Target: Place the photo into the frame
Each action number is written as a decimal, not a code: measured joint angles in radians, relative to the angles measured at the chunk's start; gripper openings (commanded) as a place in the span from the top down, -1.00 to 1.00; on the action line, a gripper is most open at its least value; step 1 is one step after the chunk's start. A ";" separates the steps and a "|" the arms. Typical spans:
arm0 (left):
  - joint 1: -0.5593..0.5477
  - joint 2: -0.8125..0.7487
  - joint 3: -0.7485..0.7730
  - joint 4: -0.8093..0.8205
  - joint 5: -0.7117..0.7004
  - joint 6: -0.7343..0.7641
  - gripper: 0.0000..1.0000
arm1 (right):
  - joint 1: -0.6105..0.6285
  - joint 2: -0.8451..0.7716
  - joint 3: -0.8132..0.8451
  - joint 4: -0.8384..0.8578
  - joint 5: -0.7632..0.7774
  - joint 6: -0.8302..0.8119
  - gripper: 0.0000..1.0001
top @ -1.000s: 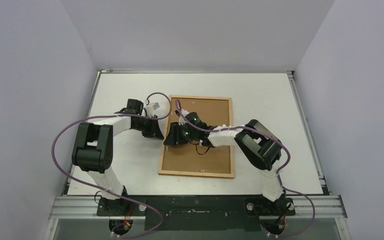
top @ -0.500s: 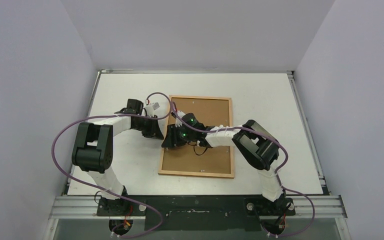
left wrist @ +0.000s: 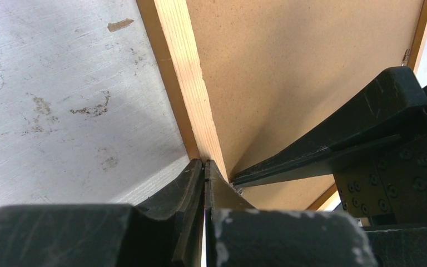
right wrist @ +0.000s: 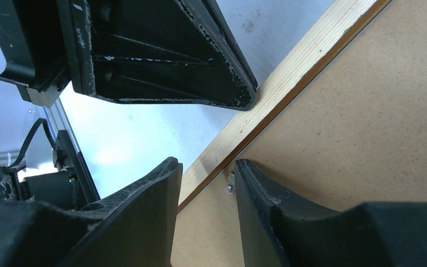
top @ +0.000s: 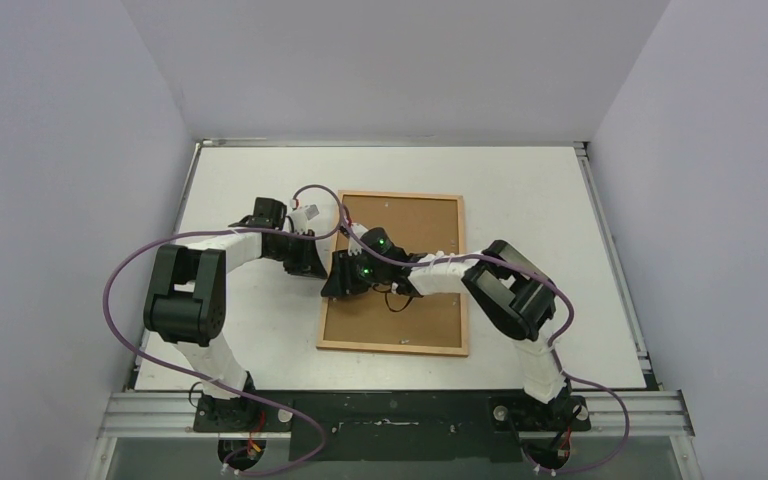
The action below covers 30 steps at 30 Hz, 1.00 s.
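Note:
The frame lies flat on the table, back up, with a plain brown fibreboard backing sheet inside its light wooden border. The photo is hidden. My left gripper is shut, and its tips touch the outer side of the frame's left border. My right gripper is open and straddles that same border: one finger is over the table, the other over the backing sheet. A small metal clip sits by the right gripper's inner finger.
The white table is walled in by grey panels on three sides. A metal rail with both arm bases runs along the near edge. Purple cables loop from both arms. The two grippers are very close together.
My right gripper has moved a little at the frame's left border. The left arm has hardly moved.

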 measured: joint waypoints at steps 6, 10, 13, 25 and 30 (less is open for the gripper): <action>0.000 0.000 0.000 0.000 -0.001 0.000 0.98 | 0.007 0.000 -0.001 0.002 0.006 0.014 0.21; 0.000 0.000 0.000 0.000 -0.001 0.000 0.99 | 0.017 0.000 -0.002 0.011 0.005 0.019 0.23; 0.000 0.000 0.000 0.000 -0.001 0.000 0.99 | 0.018 0.000 -0.002 0.011 0.006 0.019 0.25; 0.000 0.000 0.000 0.000 -0.002 0.000 1.00 | 0.015 -0.007 -0.004 0.006 0.001 0.019 0.28; 0.000 0.000 0.000 0.001 -0.003 0.000 1.00 | -0.001 -0.037 -0.004 0.005 -0.015 0.023 0.26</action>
